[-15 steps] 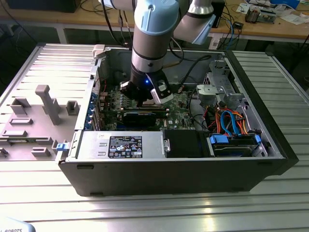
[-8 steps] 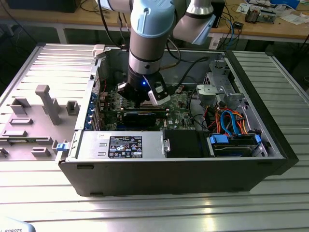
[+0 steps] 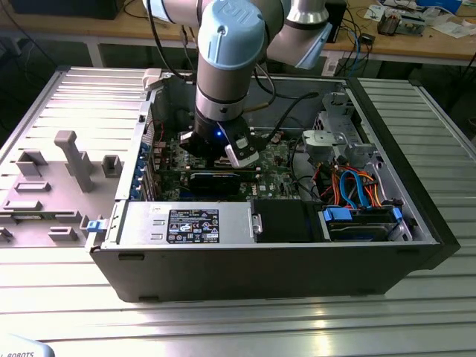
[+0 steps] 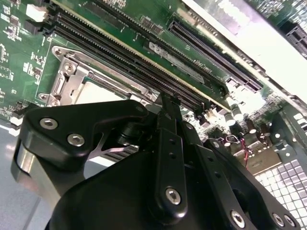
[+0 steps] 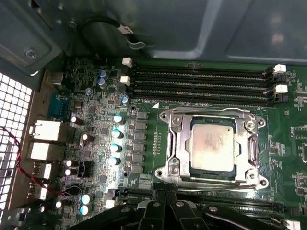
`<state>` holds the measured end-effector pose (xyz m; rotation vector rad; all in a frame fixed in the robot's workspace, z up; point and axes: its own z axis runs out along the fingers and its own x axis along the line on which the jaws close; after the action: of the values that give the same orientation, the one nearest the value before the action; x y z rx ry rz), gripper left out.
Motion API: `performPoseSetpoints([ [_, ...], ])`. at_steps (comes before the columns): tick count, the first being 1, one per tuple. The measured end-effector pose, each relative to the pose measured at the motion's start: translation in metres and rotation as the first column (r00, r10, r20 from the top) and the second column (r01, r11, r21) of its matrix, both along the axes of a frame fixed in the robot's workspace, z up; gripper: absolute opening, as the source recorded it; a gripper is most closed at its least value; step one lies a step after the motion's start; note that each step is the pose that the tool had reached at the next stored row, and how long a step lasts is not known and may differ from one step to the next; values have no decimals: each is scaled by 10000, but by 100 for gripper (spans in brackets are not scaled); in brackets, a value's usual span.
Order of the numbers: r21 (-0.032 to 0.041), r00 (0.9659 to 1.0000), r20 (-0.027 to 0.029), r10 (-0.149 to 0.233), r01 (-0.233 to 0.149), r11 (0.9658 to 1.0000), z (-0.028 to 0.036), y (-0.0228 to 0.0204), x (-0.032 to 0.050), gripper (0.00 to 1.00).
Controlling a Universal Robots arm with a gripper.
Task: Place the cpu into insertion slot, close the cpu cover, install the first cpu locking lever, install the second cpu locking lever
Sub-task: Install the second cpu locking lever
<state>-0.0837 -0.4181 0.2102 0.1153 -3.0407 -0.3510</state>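
Silver-grey cpu (image 5: 212, 146): seated flat in the insertion slot, its dull metal top facing up out of the board; square, so no long axis; faint smudges show on its face in the first wrist view.
Insertion slot (image 5: 178, 125): square socket with a silvery rim on the green motherboard (image 5: 144, 158), just beside the long memory slots (image 5: 199, 81), its edges running parallel to them.
Cpu cover (image 5: 181, 155): thin silvery frame lying down flat around the cpu, the chip's top showing through its square central opening; round screw heads sit at the corners. In the second wrist view a corner of the same frame (image 4: 72, 76) shows beside the memory slots (image 4: 115, 52).
Locking levers: thin metal rods appear to run along the socket's edges, but I cannot tell whether they are latched.
Gripper (image 4: 165, 103): black; hangs low over the board close to the socket, touching nothing that shows; its fingers are together, holding nothing.
Arm (image 3: 227, 67): grey and pale blue, reaching down into the open computer case (image 3: 387, 245) in the exterior view, at about the 11 o'clock part of the case's interior.
Worktop (image 3: 245, 323): ribbed metal, carrying the case; a grey fixture tray (image 3: 52, 186) lies at 9 o'clock from the case.
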Motion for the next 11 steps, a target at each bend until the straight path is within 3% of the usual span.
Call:
performPoseSetpoints([
  [1,77,10000,1,-1,1,10000,-9,0,-1,11],
  [3,159,10000,1,0,0,9999,-13,0,-4,11],
  [5,176,10000,1,0,0,9998,-13,-6,-6,11],
  [6,179,10000,0,-1,1,9998,-15,-49,-7,11],
  [7,186,10000,1,-1,1,9998,-20,-57,-7,11],
  [11,240,10000,0,-1,1,9997,-40,-62,-7,11],
])
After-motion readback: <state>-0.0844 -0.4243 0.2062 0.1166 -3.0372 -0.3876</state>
